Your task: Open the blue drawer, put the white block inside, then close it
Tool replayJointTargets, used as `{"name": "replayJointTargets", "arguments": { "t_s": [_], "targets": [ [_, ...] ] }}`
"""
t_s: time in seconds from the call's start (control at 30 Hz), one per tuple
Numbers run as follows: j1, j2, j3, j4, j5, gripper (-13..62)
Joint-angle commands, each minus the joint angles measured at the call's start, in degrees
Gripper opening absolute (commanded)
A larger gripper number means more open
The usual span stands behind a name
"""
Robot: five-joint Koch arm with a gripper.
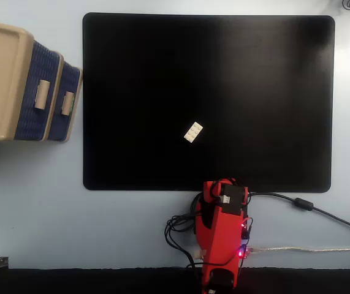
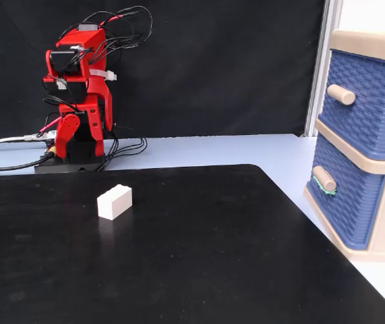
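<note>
My gripper [image 2: 71, 128] is folded against my base; I cannot tell how my jaws stand. The white block [image 1: 193, 131] lies alone mid-mat, probably light, rigid and slick, best pinched across its short sides. Farther off, the blue drawer [image 1: 64, 103] sits closed.

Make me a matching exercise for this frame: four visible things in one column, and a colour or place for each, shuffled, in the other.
Things:
1. white block
2. arm
3. drawer handles
4. mat

Descriptions:
A. red, folded at the mat's edge
B. black, covering most of the table
C. beige, on blue woven fronts
D. lying loose on the mat

Pairs: 1-D, 2-A, 3-C, 4-B
</note>
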Motion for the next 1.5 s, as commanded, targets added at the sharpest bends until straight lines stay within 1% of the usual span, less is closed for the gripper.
{"name": "replayJointTargets", "arguments": {
  "t_s": [0.0, 0.1, 0.13, 0.2, 0.3, 0.33, 0.43, 0.5, 0.57, 0.7, 0.77, 0.83, 0.93, 1.03, 1.3, 1.47],
  "targets": [
    [-0.5, 5.2, -11.6, 1.8, 1.0, 33.8],
    [-6.6, 3.2, -27.4, 0.7, 4.7, 33.7],
    [-9.6, 1.6, -31.0, -0.1, 8.2, 33.6],
    [-18.6, -2.4, -35.1, -3.3, 20.0, 33.6],
    [-37.3, -7.2, -34.9, -11.9, 41.8, 33.6],
    [-46.1, -9.6, -34.5, -17.5, 52.0, 33.7],
    [-61.8, -16.3, -31.3, -35.7, 74.4, 33.6],
    [-67.3, -19.7, -26.1, -52.1, 86.3, 33.5],
    [-67.9, -21.4, -20.1, -67.9, 91.5, 33.5],
    [-68.2, -28.8, -8.9, -103.8, 93.1, 33.5],
    [-68.3, -34.1, -6.7, -118.8, 93.2, 33.5],
    [-68.4, -41.9, -6.6, -131.6, 93.2, 33.5],
    [-68.4, -51.4, -8.6, -142.7, 93.0, 33.5],
    [-68.2, -58.1, -14.6, -147.0, 92.5, 33.1],
    [-67.9, -72.9, -33.9, -147.0, 92.3, 32.5],
    [-67.8, -78.8, -40.6, -146.6, 91.1, 30.7]
  ]
}}
